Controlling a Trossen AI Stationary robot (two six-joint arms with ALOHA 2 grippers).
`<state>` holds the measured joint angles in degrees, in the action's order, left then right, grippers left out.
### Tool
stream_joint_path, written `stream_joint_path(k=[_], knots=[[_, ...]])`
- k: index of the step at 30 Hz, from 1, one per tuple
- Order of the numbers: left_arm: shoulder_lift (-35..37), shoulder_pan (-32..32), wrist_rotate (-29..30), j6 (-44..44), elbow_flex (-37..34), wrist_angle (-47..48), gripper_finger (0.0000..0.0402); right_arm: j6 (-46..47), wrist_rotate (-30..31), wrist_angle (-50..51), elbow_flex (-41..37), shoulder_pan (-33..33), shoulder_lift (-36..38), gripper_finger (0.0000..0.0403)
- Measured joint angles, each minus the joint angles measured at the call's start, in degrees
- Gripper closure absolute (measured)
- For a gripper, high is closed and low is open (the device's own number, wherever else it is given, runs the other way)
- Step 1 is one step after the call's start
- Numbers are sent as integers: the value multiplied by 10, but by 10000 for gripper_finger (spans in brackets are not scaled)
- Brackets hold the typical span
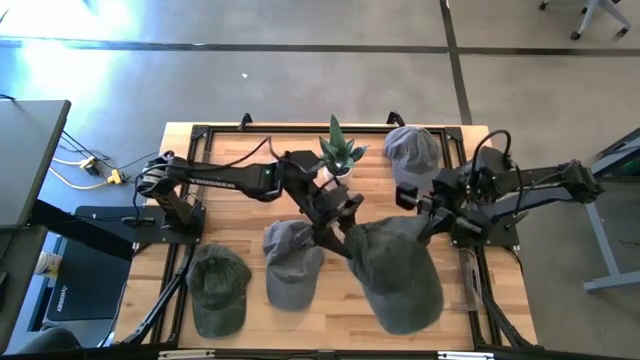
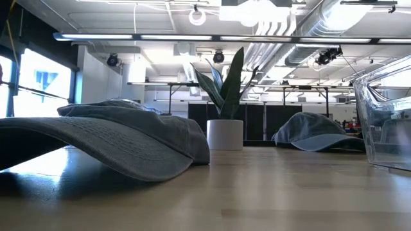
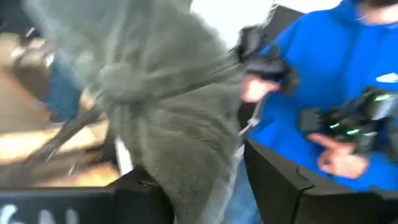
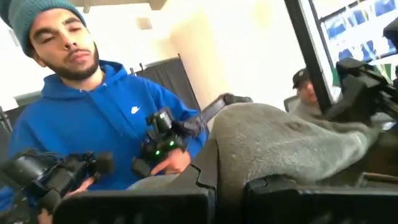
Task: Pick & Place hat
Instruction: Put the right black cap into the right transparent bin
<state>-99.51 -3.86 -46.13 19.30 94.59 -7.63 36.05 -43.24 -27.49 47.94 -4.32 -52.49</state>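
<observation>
- High view: The big green hat [image 1: 400, 272] hangs between the two arms, just in front of the potted plant [image 1: 340, 152]. Only the right gripper holds it up. The left gripper [image 1: 335, 228] is opening at the hat's edge on the plant side. The right gripper [image 1: 432, 215] pinches the other edge, on the far side from the left one. Three more hats lie on the table [image 1: 250, 320] — a gray cap [image 1: 290, 262] and a dark green cap [image 1: 218, 288] in front of the plant, and a gray hat [image 1: 412, 150] right beside it.
- Low view: No gripper shows here. A cap lies in front of the plant's white pot [image 2: 225, 135], and another lies to the right of it. A clear bin [image 2: 385, 115] stands off to the side — maybe the hats go there.
- Left wrist view: The fuzzy green cloth fills the space between the left fingers [image 3: 280, 186]. The jaws are opening around the hat. A person in a blue hoodie [image 3: 336, 74] stands beyond, holding controllers.
- Right wrist view: The hat's cloth sits right between the right fingers [image 4: 155, 208]. The jaws are squeezed tight on it. The same person shows behind.
</observation>
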Motion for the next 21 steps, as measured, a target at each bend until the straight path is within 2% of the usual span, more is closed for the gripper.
stream_joint_path(k=[4,8,16,21], knots=[[-6,-2,-32,27,0,-36,218,0,5,-24,0,10,0,398],[-5,-9,-39,35,0,-37,220,1,5,-40,0,18,1,400],[-5,-30,-27,18,0,-26,221,0,7,-41,0,25,13,400],[-1,-31,-33,30,0,-26,252,20,8,-41,0,25,28,397]])
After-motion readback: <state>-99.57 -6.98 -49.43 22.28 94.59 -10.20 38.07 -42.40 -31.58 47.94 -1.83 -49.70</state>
